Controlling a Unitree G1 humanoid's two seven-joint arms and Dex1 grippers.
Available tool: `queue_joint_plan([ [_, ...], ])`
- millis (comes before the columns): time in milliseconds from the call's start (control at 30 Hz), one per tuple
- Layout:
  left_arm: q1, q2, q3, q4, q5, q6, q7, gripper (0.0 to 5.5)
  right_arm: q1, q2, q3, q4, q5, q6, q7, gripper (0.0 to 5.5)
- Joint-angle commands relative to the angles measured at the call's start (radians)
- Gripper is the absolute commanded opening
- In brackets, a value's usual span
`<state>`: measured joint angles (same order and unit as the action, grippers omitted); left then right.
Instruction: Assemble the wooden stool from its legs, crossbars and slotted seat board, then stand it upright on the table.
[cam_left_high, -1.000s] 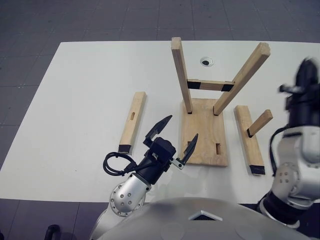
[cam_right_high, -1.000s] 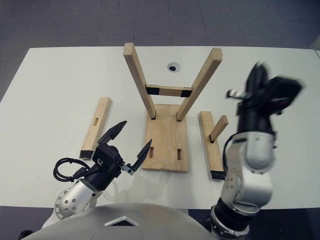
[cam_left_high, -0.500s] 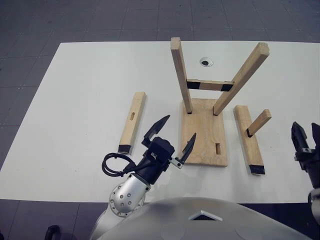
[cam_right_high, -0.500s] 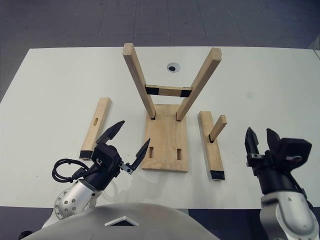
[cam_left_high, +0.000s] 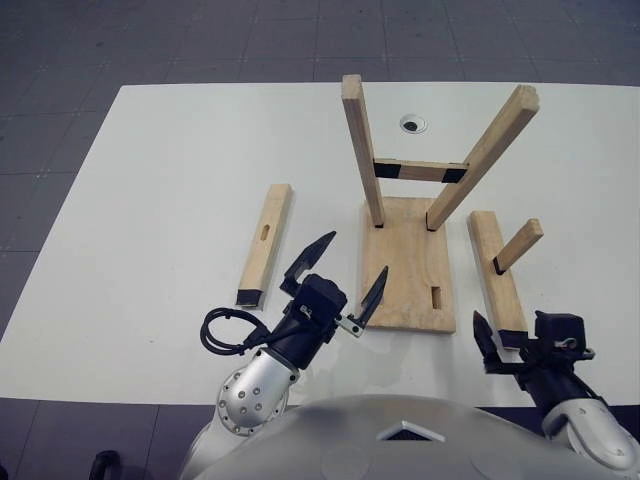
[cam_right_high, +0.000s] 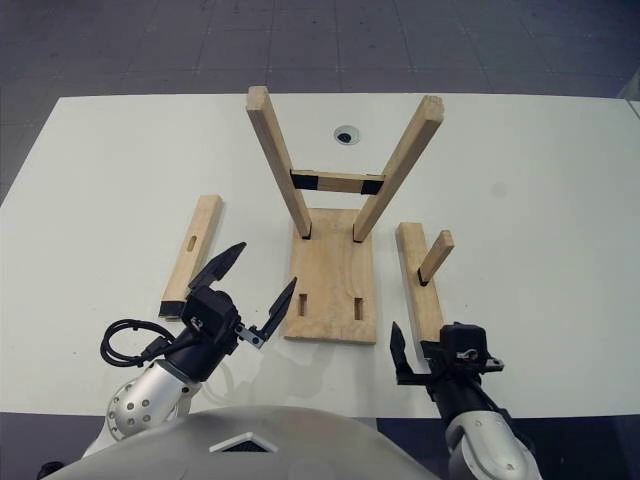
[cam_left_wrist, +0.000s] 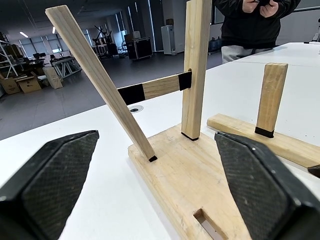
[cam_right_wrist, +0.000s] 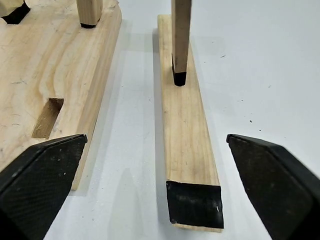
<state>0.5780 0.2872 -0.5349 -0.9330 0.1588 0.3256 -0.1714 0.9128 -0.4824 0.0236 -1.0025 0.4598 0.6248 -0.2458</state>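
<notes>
left gripper (cam_left_high: 357, 254): fingers spread wide, nothing held, raised over the near part of the table (cam_left_high: 150, 200).
right gripper (cam_right_wrist: 156, 138): fingers also wide apart and empty, low at the near table edge.
seat board (cam_left_high: 405, 262): pale wood, flat on the white table, two open slots at its near end.
standing legs: left leg (cam_left_high: 361, 150) and right leg (cam_left_high: 487, 152) set in the board's far slots, joined partway up by a crossbar (cam_left_high: 420, 170) with black ends.
loose leg (cam_left_high: 265, 240): flat, one slot at mid-length, black near tip.
pegged leg (cam_right_wrist: 187, 130): flat, black near end, short crossbar (cam_left_high: 520, 245) standing tilted in its slot.
hidden or cut off: one near slot of the seat board covered by a left finger in the left eye view; top of the right standing leg cut off in the left wrist view; top of the short crossbar cut off in the right wrist view; second right finger hard to make out from the head.
relative to left gripper: seat board straight ahead, untouched; loose leg off to its left, apart.
relative to right gripper: pegged leg straight ahead, centred between the fingers, untouched; seat board just beside it, toward the left gripper.
</notes>
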Motion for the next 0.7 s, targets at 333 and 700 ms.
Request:
queue_joint_plan([
  [333, 0.022, 0.015, -0.013, -0.064, -0.019, 0.027, -0.008, 4.29, -0.21, 0.075, 0.038, 0.124, -0.209, 0.16, 0.019, 5.2],
  [700, 0.033, 0.033, 0.01, -0.093, -0.048, 0.043, -0.016, 4.29, -0.257, 0.154, 0.044, 0.279, -0.217, 0.269, 0.116, 5.0],
])
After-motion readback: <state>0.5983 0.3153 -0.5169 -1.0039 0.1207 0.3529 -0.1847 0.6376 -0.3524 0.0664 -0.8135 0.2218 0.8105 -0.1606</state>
